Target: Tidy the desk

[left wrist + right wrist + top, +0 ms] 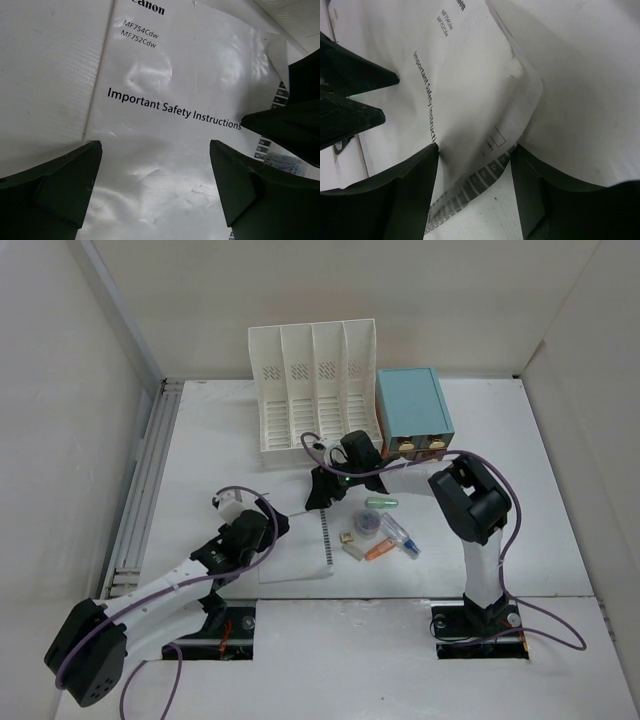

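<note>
Top view first. The desk surface (520, 540) is the whole white floor of the walled box, running under the white file rack (315, 390) and out in front of it. It's rigid, flat and matte, so I'd say there's nothing to grab on it. The job is really about shifting what lies on top.

A booklet (298, 558) lies flat in front of the rack, and both arms meet over it. The left arm's fingers (272, 525) come in from the side, and the right arm's fingers (320, 493) are at the end nearest the rack. Small stationery bits (385, 540) sit in front of the rack's right end, just beside the booklet. A grey rail (140, 490) runs well left of the rack, and the room that side looks more open.

Left wrist: the fingers are spread wide and holding nothing. Under them is a glossy sleeve printed "Important Safety Instructions". The other arm's fingers poke in close, so it looks tight for moving.

Right wrist: the fingers are apart and straddle the booklet's corner, which looks a bit curled up — not clamped on it. The booklet looks light, floppy and slick, so pinching that corner or an edge is probably the way to go.
</note>
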`<state>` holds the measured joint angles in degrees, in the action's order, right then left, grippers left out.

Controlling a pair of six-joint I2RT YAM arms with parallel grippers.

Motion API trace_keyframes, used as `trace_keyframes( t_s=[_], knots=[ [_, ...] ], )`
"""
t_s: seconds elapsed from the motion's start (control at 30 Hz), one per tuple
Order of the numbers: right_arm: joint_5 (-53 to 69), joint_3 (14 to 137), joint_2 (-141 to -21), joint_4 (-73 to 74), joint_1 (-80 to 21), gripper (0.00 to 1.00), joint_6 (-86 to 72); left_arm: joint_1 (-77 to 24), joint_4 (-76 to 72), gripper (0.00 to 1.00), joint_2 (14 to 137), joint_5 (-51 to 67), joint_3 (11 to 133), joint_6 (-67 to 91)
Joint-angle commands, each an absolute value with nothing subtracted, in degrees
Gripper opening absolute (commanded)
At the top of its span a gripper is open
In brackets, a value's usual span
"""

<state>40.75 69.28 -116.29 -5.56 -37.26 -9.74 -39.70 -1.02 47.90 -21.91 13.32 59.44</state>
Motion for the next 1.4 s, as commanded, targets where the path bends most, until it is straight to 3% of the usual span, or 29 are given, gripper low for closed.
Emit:
trace_keyframes(
  t_s=[0.0, 0.07, 0.17, 0.2, 0.23, 0.3, 0.43, 0.7, 0.8, 1.03, 1.2, 1.37],
  knots=[
    [47.3, 71.8, -117.2, -7.0, -38.5, 0.63, -10.5, -39.9, 2.3, 0.88, 50.4, -21.2, 15.0, 59.0],
    [49.6, 71.8, -117.2, -7.0, -38.5, 0.57, -10.5, -39.9, 2.9, 0.88, 51.3, -20.7, 15.6, 59.0],
    [52.7, 72.3, -117.2, -7.0, -38.5, 0.36, -10.5, -39.9, 2.9, 0.88, 51.9, -20.1, 16.1, 58.4],
    [53.3, 72.3, -117.2, -7.0, -38.5, 0.28, -10.5, -39.9, 2.9, 0.88, 51.9, -20.1, 16.1, 58.4],
    [54.0, 72.9, -116.6, -7.0, -38.5, 0.12, -10.0, -39.9, 2.9, 0.88, 51.9, -20.1, 16.1, 58.4],
    [55.0, 72.9, -115.9, -7.0, -38.5, 0.01, -10.0, -39.9, 2.9, 0.88, 51.9, -19.6, 16.1, 58.4],
    [55.6, 73.4, -113.4, -7.0, -38.5, 0.00, -9.5, -39.9, 2.4, 0.90, 51.9, -19.0, 16.8, 58.4],
    [52.8, 75.1, -105.0, -3.6, -33.4, 0.00, -6.0, -39.9, 11.4, 0.98, 35.8, -23.8, 25.6, 53.9],
    [56.2, 75.6, -101.7, -3.1, -30.8, 0.00, -6.0, -39.9, 12.0, 0.98, 35.1, -25.2, 26.1, 53.3],
    [66.6, 74.1, -96.8, -2.5, -28.9, 0.00, -4.8, -39.9, 1.7, 0.98, 40.2, -20.1, 19.4, 51.8],
    [77.8, 73.6, -96.0, -2.5, -28.4, 0.00, -4.8, -39.9, -7.3, 0.98, 36.9, -18.6, 15.0, 46.9],
    [81.6, 73.0, -96.5, -2.5, -28.9, 0.00, -3.3, -39.9, -15.4, 0.99, 34.3, -17.2, 12.5, 41.4]
  ],
)
